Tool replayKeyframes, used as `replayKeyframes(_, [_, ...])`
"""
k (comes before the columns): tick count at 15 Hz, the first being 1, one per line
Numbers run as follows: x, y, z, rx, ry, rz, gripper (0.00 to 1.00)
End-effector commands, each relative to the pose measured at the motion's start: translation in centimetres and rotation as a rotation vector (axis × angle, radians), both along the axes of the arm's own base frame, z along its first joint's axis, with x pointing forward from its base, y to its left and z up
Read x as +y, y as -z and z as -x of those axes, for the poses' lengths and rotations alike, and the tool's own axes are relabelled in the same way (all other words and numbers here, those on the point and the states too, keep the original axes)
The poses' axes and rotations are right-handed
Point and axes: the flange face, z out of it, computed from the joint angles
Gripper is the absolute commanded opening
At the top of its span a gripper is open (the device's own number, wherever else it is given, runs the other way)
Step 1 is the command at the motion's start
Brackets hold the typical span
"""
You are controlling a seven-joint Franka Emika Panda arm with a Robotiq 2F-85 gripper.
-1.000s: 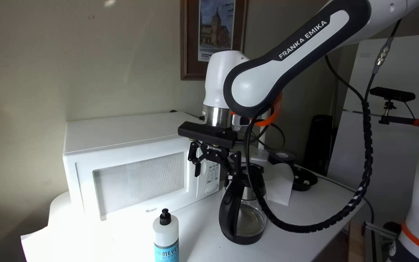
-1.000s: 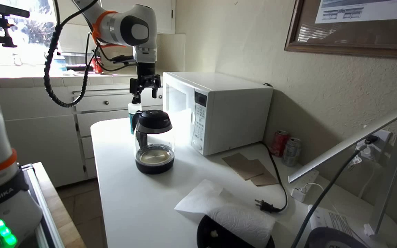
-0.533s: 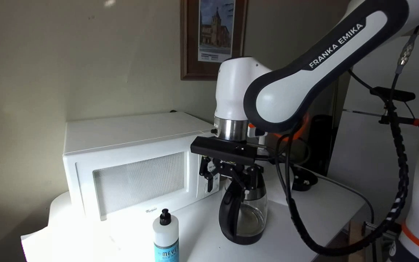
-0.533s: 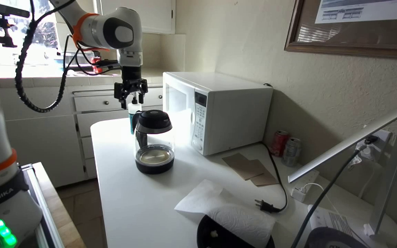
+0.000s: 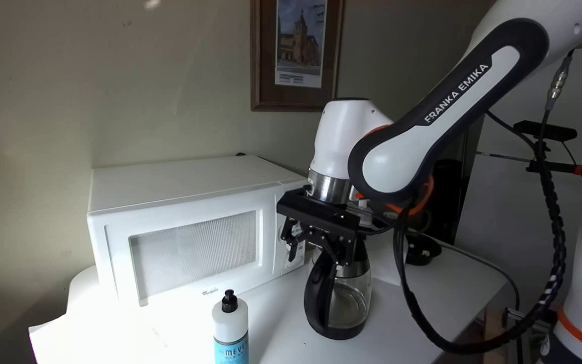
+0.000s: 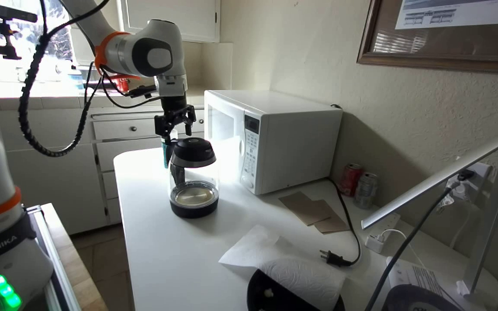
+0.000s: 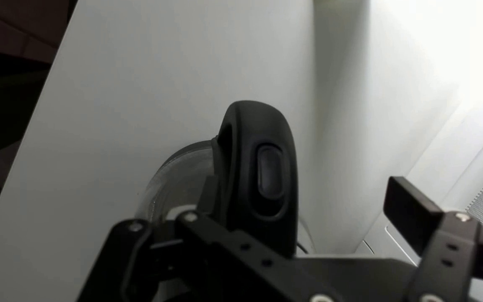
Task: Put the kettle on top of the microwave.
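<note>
In an exterior view the kettle (image 6: 193,177) stood upright on the white table (image 6: 158,268), just left of the frame's middle, its handle (image 7: 270,170) turned to the upper left; the microwave (image 6: 283,138) stood near it, up and to the right. The gripper (image 7: 302,193) hung over the handle, its jaws spread wide. In the wrist view one finger (image 7: 413,212) stood well apart from the handle at lower right, and the opposite one showed close along the handle's left side, so that the handle appeared between them; whether the nearer one touched it could not be told. The robot arm (image 5: 432,111) slanted down from the upper right in an exterior view, where a white, black-capped bottle (image 5: 230,326) stood at the bottom centre and a framed picture (image 5: 298,55) hung at the top. Toward the lower right of an exterior view lay a paper towel roll (image 6: 303,276), partly over a black dish (image 6: 270,291). Higher up, right of the microwave, a red can (image 6: 351,178) and a silver can (image 6: 365,190) stood side by side.
</note>
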Motion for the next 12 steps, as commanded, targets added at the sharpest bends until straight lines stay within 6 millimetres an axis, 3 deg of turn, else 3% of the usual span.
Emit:
replayKeyframes(1, [-0.4,0.8,0.6,0.056,-0.023,-0.08,1.0])
replayKeyframes(5, [-1.5,1.3,0.8,0.108,-0.009,-0.146,1.0])
replayKeyframes(12, [-4.1,2.5,1.2,0.196,0.085,-0.167,0.91])
